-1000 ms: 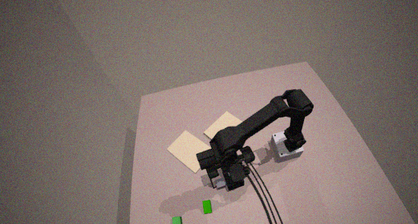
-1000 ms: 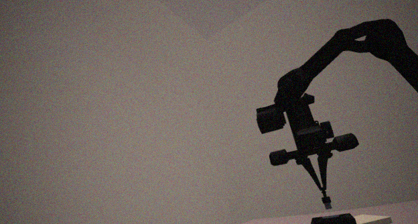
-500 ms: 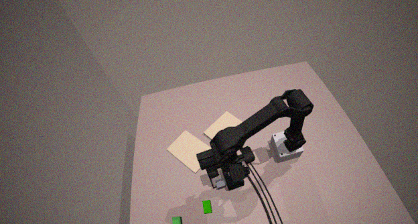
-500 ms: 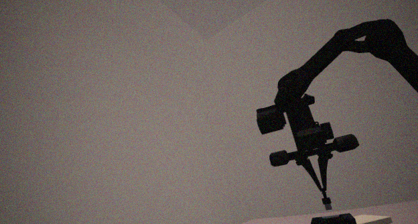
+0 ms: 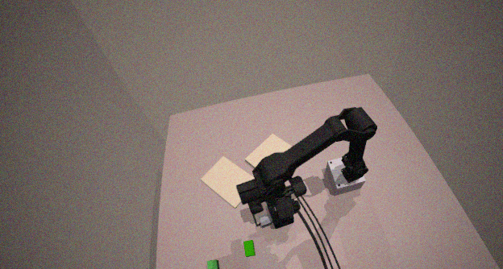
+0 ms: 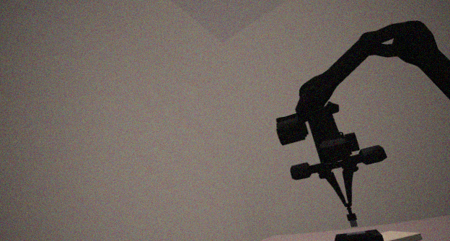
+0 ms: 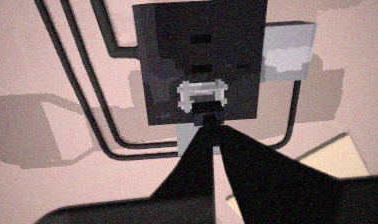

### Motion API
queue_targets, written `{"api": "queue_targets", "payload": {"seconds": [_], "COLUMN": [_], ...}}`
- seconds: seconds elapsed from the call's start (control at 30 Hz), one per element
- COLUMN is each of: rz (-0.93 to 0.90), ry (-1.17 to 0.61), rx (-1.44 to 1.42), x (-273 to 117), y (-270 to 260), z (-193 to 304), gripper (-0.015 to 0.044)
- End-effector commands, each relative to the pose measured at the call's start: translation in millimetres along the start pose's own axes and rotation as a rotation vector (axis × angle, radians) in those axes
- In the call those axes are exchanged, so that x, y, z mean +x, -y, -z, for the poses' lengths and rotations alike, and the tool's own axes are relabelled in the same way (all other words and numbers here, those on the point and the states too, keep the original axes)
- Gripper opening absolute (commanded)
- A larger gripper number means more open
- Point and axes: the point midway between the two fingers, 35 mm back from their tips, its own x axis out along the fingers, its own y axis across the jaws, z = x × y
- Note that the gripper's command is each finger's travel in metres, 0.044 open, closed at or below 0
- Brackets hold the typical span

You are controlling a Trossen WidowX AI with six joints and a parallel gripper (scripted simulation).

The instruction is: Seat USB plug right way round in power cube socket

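The pincer [image 6: 348,206] [image 7: 213,134] is nearly closed, its fingers narrow at the tips, and it is holding the USB plug [image 6: 351,216] [image 7: 208,112] by its dark body. The plug is directly below the fingertips, and in the exterior view its grey metal end points down, slightly tilted, to the power cube [image 6: 357,237] [image 7: 165,65]. In this same view a small gap is seen between the metal end and the top of the cube, so the plug is not seated. The wrist view shows the plug at the near side of a pale, frame-like fitting [image 7: 202,86] on the cube's top. Which way round the plug is turned, I cannot tell.

The arm [image 5: 314,146] [image 6: 342,70] reaches over the worktop [image 5: 201,138] [image 6: 288,237] [image 7: 20,65] with the pincer pointing downwards. A grey box [image 7: 288,52] is just beside the cube in the wrist view, and black cables [image 5: 318,220] [image 7: 71,72] run around the cube. Two pale boards [image 5: 227,182] lie on the worktop, one partly hidden under the arm. A bright green block [image 5: 249,248] and another green block [image 5: 213,264] lie apart from each other; the second one is cut by the picture edge.
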Motion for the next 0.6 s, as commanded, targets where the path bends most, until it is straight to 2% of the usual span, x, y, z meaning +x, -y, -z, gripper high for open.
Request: {"api": "queue_targets", "payload": {"seconds": [0.0, 0.57], "rz": [0.001, 0.001], "ry": [-0.004, -0.009], "rx": [0.008, 0.019], "x": [0.7, 2.7], "y": [0.1, 0.2], "z": [0.5, 1.3], "gripper": [0.0, 0.0]}}
